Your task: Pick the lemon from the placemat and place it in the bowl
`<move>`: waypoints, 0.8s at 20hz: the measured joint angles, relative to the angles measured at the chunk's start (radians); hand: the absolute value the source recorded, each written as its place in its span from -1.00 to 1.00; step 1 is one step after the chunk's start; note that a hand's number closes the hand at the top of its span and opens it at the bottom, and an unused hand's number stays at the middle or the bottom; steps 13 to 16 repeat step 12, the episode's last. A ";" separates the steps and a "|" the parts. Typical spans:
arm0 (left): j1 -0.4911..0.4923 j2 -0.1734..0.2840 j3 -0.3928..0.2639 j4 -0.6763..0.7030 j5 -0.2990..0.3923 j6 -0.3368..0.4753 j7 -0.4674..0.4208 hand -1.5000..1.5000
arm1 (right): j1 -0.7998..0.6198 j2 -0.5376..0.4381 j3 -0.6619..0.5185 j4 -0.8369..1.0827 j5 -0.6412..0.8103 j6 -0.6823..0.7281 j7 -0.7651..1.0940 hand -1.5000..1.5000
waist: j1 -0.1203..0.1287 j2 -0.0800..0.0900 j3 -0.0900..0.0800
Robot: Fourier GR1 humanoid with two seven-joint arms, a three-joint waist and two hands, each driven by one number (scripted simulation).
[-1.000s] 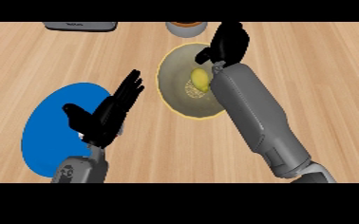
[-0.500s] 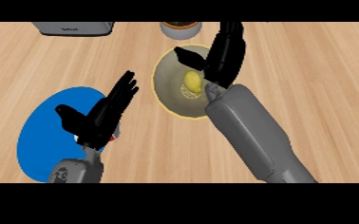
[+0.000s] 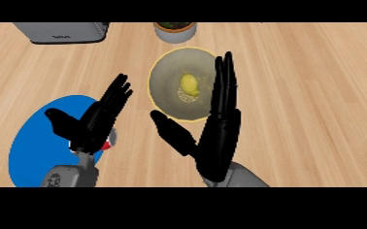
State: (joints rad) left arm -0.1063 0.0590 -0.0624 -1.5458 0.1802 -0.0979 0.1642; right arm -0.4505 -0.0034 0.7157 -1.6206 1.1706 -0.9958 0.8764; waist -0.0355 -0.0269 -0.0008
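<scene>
The yellow lemon lies inside the grey bowl with a yellow rim, on the wooden counter. My right hand is open with straight fingers, raised in front of the bowl's right side and hiding part of its rim; it holds nothing. The blue placemat lies at the lower left. My left hand stays open over the placemat's right edge, fingers pointing up and right.
A grey toaster-like appliance stands at the back left. A small grey pot with a plant stands just behind the bowl. A small red and white thing shows under the left hand.
My right hand has drawn back from over the bowl toward me, with its fingers straight. The lemon stays in the bowl. The view has shifted, so everything sits lower and to the left.
</scene>
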 measured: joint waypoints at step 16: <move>0.028 0.006 0.010 -0.014 -0.001 0.008 0.002 0.00 | 0.256 -0.003 0.240 -0.133 0.190 -0.051 0.032 1.00 | -0.038 -0.009 0.001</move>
